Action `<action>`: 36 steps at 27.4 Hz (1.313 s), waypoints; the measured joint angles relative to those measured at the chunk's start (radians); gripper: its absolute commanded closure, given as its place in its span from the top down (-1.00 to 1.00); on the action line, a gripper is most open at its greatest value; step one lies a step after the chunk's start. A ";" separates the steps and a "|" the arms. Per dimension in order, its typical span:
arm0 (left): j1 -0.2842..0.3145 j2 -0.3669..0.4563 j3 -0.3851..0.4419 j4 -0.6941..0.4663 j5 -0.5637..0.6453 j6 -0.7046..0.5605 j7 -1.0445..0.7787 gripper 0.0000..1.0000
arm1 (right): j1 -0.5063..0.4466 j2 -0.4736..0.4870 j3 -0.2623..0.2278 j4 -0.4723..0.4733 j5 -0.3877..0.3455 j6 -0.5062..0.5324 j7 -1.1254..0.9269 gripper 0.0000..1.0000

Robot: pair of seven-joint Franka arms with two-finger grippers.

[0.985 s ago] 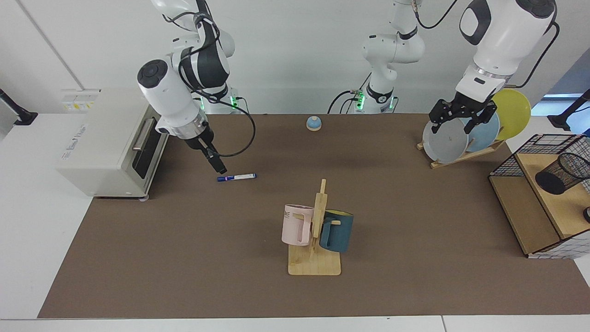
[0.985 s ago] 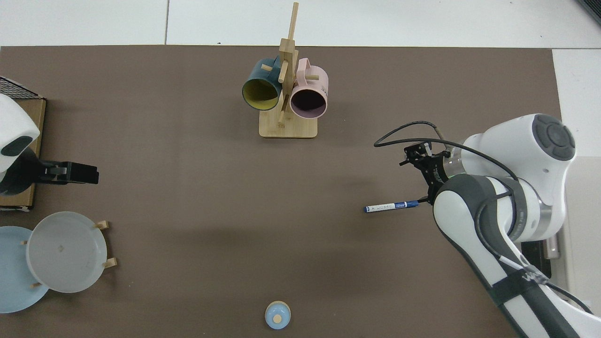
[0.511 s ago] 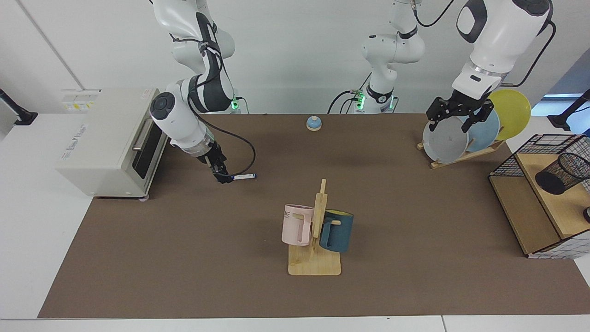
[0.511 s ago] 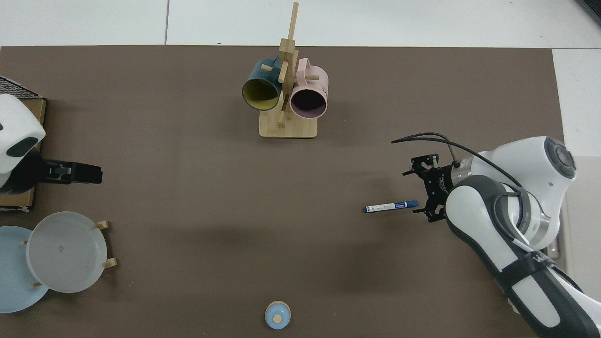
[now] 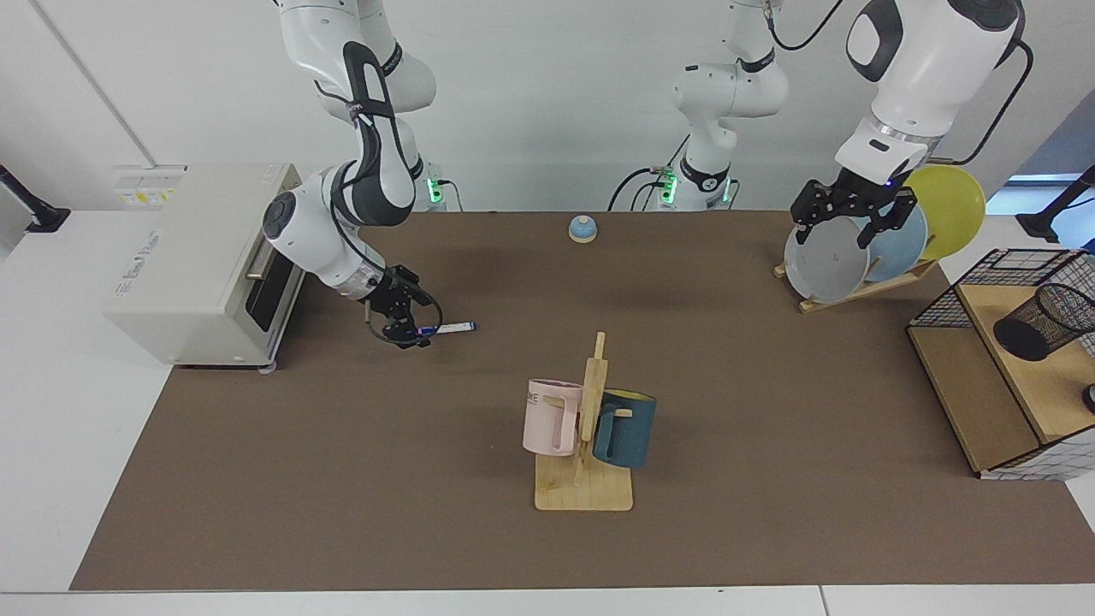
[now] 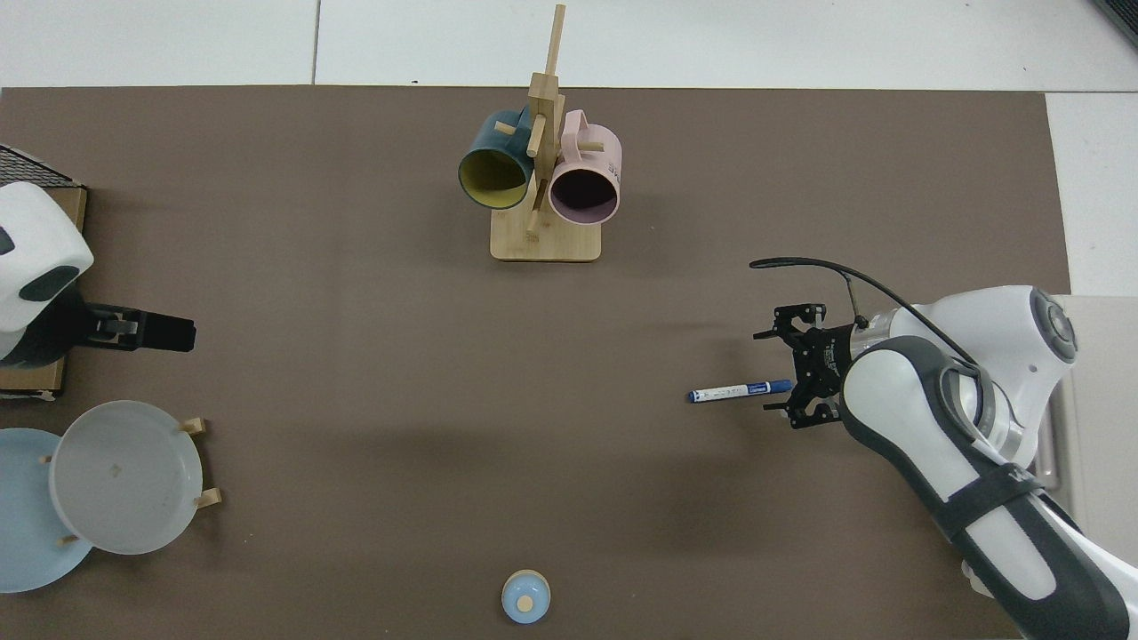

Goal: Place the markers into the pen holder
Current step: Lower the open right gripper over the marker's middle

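Marker (image 6: pixel 741 390) lies flat, capped end between right tool's (image 6: pixel 782 372) spread fingers.

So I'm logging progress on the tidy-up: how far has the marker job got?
Nothing is finished yet: the marker lies flat on the table mat. In hand: the right gripper is down at its blue-capped end, fingers open either side, not closed on it. The left gripper waits open near the plate rack. Left: grasp, lift, carry across and drop it into the mesh pen holder on the wooden shelf.
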 measured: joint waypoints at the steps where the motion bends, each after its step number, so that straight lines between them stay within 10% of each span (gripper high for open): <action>1: 0.004 0.000 -0.005 0.000 0.000 0.000 0.000 1.00 | 0.000 0.000 0.000 -0.004 0.000 0.000 0.000 1.00; 36: 0.006 -0.005 -0.017 0.007 -0.018 0.021 0.596 1.00 | -0.021 0.022 -0.002 -0.113 0.038 0.093 -0.138 0.82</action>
